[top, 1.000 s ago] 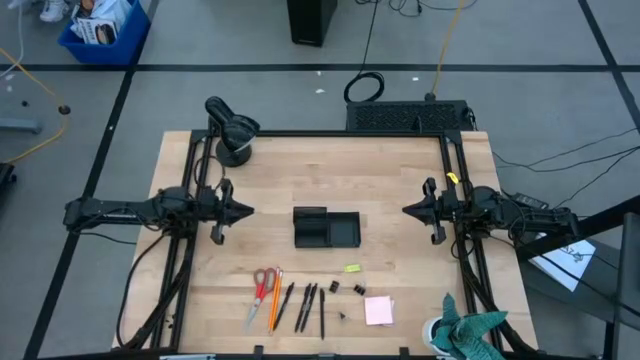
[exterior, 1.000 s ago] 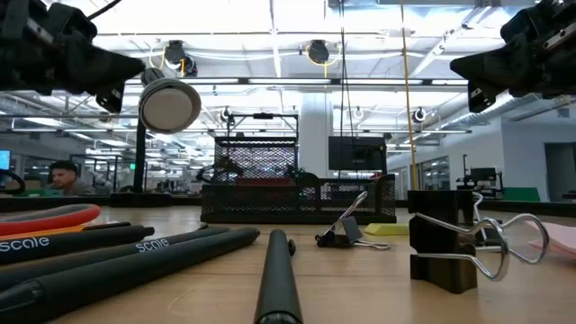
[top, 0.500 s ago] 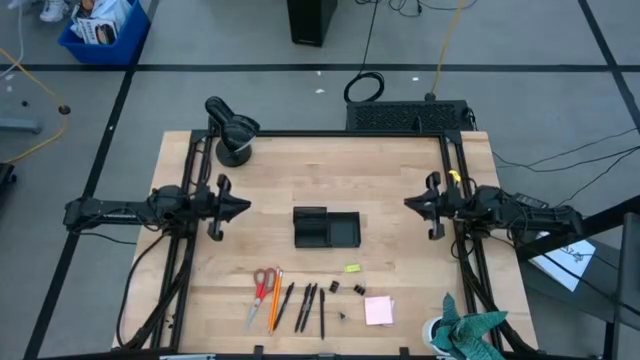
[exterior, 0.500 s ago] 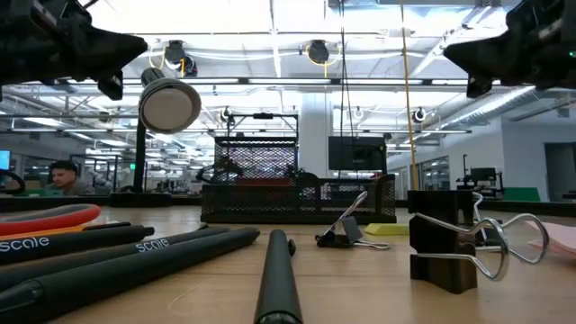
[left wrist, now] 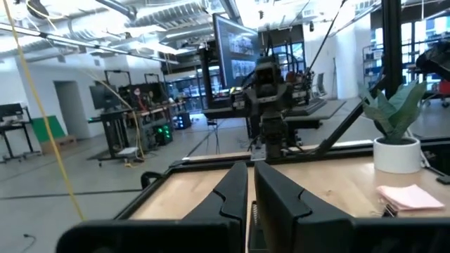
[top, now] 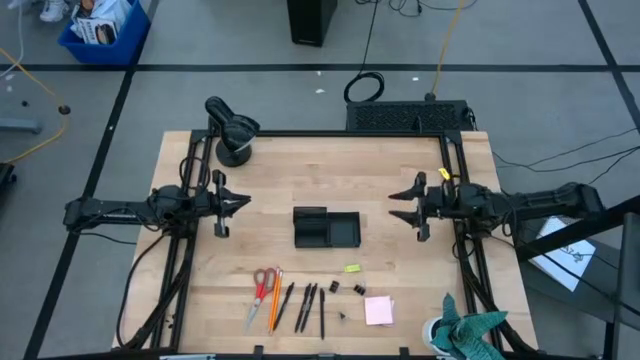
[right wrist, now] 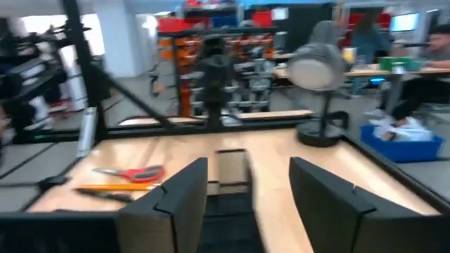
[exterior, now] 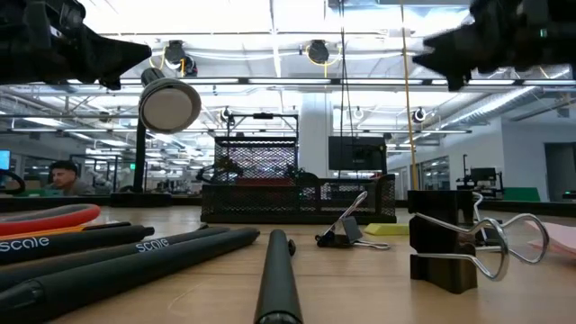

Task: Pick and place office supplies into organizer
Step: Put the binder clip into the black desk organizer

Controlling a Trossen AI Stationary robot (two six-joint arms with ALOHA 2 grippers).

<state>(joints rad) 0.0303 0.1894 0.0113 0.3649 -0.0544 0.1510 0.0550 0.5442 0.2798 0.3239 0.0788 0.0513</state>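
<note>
The black organizer (top: 326, 228) sits mid-table. Along the near edge lie the red-handled scissors (top: 262, 288), an orange pencil (top: 275, 297), several black pens (top: 305, 303), black clips (top: 346, 288), a yellow piece (top: 352, 268) and a pink sticky-note pad (top: 379, 311). My left gripper (top: 245, 200) hovers shut, left of the organizer, its fingers almost together in the left wrist view (left wrist: 249, 172). My right gripper (top: 398, 207) hovers open, right of the organizer, with a wide gap and nothing between the fingers (right wrist: 248, 165).
A round black dome-shaped device (top: 232, 135) stands at the far left corner. A green leafy plant sits in a white pot at the near right corner. Black frame rails (top: 455, 250) run along both table sides. Bare wood lies around the organizer.
My right gripper has moved toward the table's left edge, nearer the organizer, and has opened from shut to wide apart. The supplies and the organizer lie where they were.
</note>
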